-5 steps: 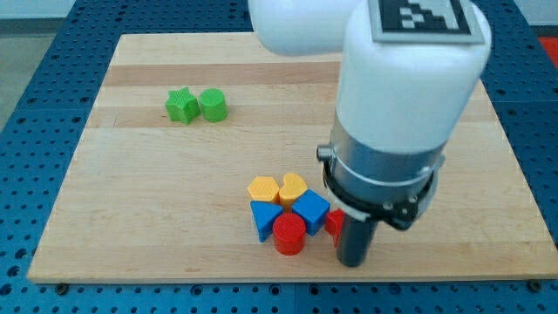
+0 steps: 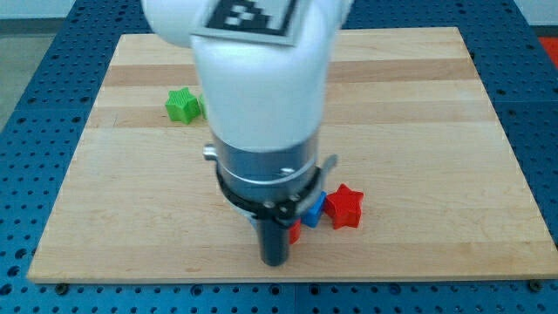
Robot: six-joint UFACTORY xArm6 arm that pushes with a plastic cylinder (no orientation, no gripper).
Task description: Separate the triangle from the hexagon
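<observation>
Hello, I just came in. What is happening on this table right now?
A white robot arm works over a wooden board, pushing small coloured blocks with a dark rod. My tip sits near the board's bottom edge, right beside a red block and a blue block that the arm mostly hides. A red star lies just to their right. A green star sits far off at upper left. The triangle and hexagon cannot be made out now.

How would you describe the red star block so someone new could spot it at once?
Start at the wooden board and go to its bottom edge, just to the view's right of the big white arm. The red star block sits there in the open, beside a blue block that the arm half hides. It is the only red block in full view, and its points are plain.
</observation>
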